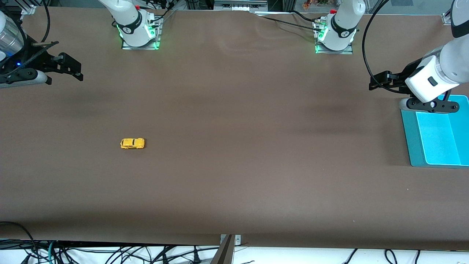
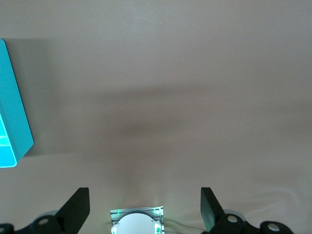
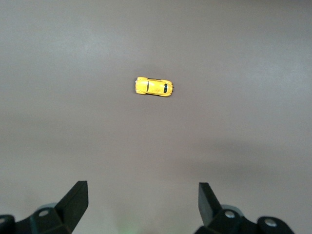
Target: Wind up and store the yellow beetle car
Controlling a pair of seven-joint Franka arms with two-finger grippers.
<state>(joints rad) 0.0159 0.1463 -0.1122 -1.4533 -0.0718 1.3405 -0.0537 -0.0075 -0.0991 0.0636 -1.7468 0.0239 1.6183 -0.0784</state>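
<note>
Yellow beetle car [image 1: 132,143] sits alone on the brown tabletop [image 1: 234,176], left of centre in the front view and a little below the middle, resting on its wheels with its length running across the frame. It lies toward the right arm's end of the tabletop, nothing touching it. In the right wrist view the same car [image 3: 153,87] shows just above the middle of the frame, small and bright against the bare surface.

Right pincer [image 1: 69,68] hangs at the upper left edge of the front view, over the tabletop, well apart from the car; its two dark fingers [image 3: 75,201] stand wide apart with nothing between them.

Left pincer [image 1: 381,81] hovers at the upper right of the front view, just beside the upper corner of a turquoise tray [image 1: 410,139] that lies at the right edge of the frame. Its fingers [image 2: 78,207] are spread wide too, and empty. A corner of that tray [image 2: 14,122] shows at the left edge of the left wrist view.

Car and tray are well apart, at different ends of the tabletop.
</note>
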